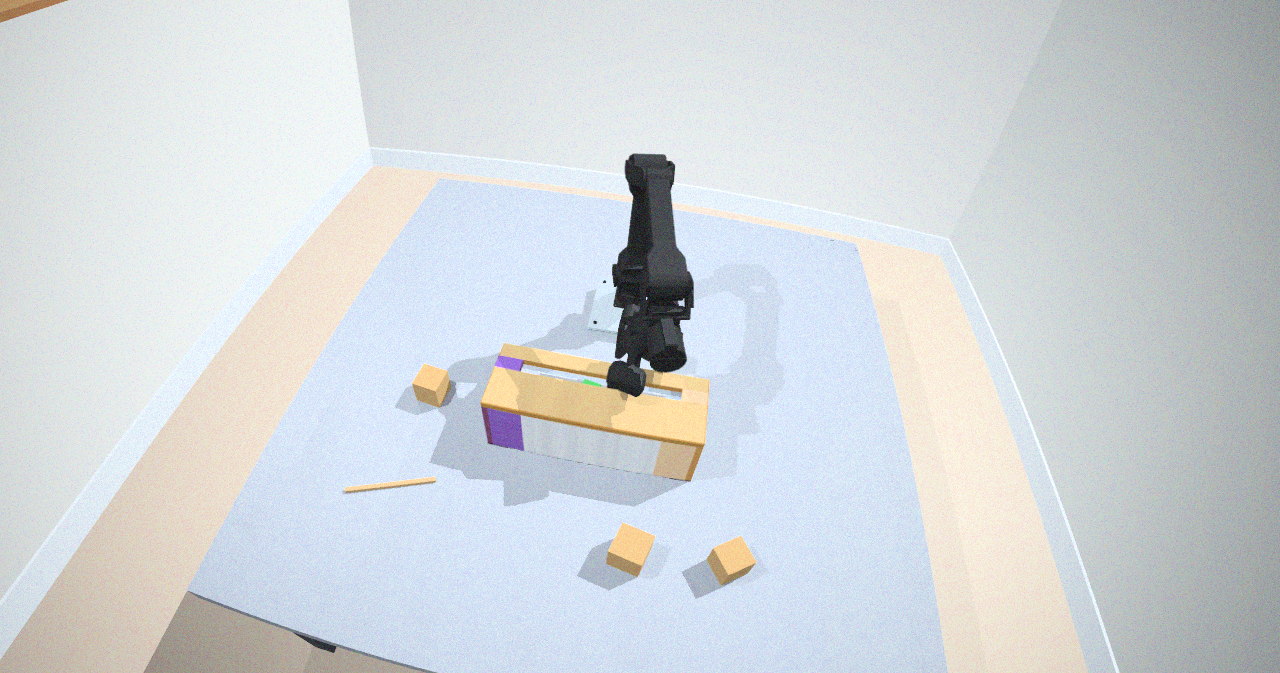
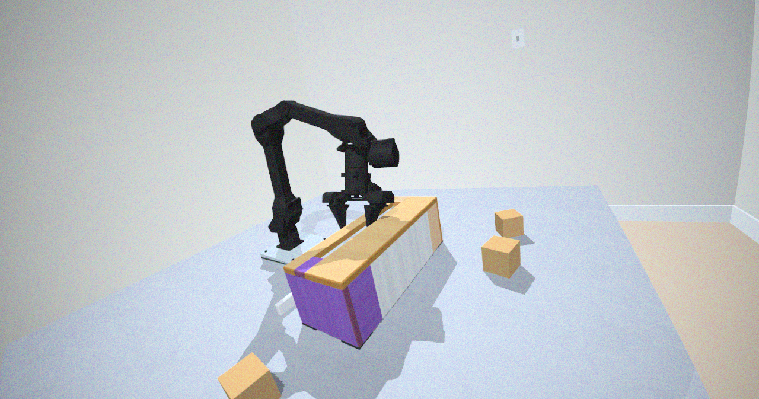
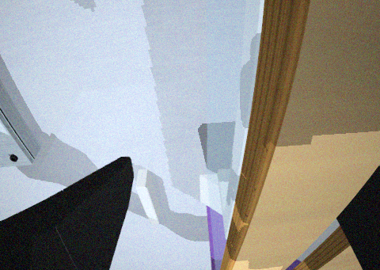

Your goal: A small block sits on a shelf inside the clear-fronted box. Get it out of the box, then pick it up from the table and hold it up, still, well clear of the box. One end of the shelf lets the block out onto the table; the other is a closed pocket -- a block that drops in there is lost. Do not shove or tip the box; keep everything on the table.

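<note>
The small green block (image 1: 588,382) shows only as a sliver through the long slot in the top of the box (image 1: 590,414), lying inside on the shelf, just beside the gripper's tip toward the purple end; the exterior and wrist views do not show it. The gripper (image 2: 357,217) points straight down with its jaws spread wide and nothing between them. In the exterior view one finger (image 2: 339,213) hangs outside the box on the arm's side, and the other finger (image 2: 373,213) sits at the slot, its tip at or just below the lid's level. In the wrist view the narrow wooden strip of the lid between the slot and the box's back edge runs between the two dark fingertips. The box stands flat on the grey table (image 1: 787,490), its purple end (image 2: 331,303) facing the exterior camera. Three tan cubes lie well apart from the box: one (image 1: 430,384) beyond the purple end, two (image 1: 630,548) (image 1: 731,560) in front of it. A thin stick (image 1: 389,484) lies on the table near the purple corner.
</note>
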Controlling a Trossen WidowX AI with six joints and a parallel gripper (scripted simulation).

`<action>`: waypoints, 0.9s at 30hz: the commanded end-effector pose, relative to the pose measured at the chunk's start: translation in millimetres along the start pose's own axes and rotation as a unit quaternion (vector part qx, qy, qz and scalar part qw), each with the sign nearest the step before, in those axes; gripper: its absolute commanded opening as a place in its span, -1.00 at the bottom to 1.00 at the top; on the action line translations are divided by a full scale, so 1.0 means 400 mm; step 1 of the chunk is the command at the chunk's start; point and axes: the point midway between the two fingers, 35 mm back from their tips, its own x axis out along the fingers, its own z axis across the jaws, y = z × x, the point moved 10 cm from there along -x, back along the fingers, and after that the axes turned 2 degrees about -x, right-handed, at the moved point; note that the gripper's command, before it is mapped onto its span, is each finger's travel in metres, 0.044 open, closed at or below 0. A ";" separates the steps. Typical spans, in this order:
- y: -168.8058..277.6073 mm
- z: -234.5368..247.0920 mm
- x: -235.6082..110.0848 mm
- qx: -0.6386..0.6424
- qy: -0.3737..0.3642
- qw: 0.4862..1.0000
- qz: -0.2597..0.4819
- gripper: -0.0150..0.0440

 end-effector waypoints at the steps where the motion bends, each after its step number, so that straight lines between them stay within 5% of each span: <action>1: -0.009 0.001 0.028 -0.004 -0.007 1.000 0.000 0.86; 27: 0.080 0.004 0.054 -0.001 -0.001 1.000 0.002 0.86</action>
